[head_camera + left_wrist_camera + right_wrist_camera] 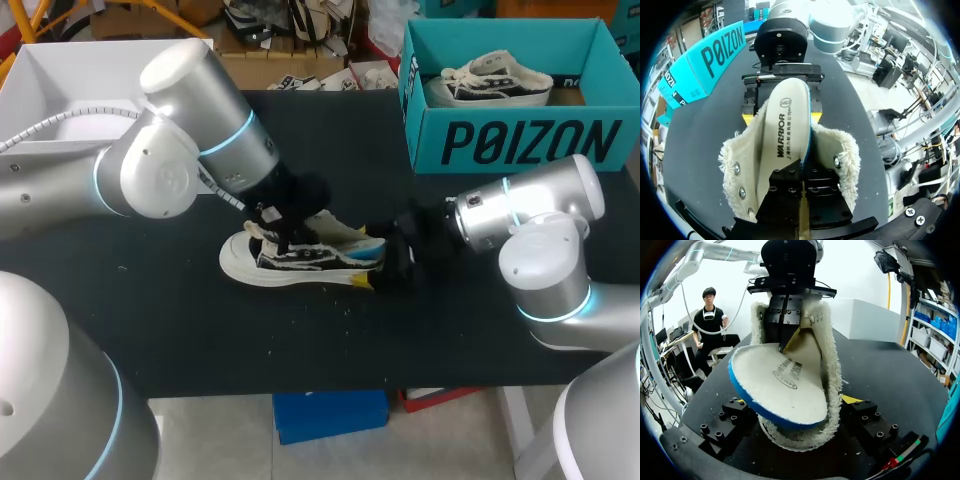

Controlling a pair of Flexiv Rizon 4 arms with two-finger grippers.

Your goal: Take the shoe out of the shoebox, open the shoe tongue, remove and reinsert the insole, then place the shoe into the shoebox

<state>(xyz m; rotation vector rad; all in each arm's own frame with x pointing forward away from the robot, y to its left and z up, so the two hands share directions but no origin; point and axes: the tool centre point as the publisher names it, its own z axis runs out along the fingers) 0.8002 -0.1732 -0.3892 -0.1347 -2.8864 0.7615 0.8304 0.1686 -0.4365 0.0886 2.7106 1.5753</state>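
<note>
At the middle of the table (150, 330), the right gripper (795, 400) clamps the shoe (300, 262) from both sides, apparently to steady it, while the left gripper (802, 165), pinched on the insole (782, 125), holds it half out.

Your left arm (170, 170) and right arm (545, 265) are smooth silver with rounded caps and thin light-blue rings. A pale ribbed cable (60, 122) follows the left one. The left gripper (801, 167) and right gripper (781, 118) are black and screw-studded.
</note>
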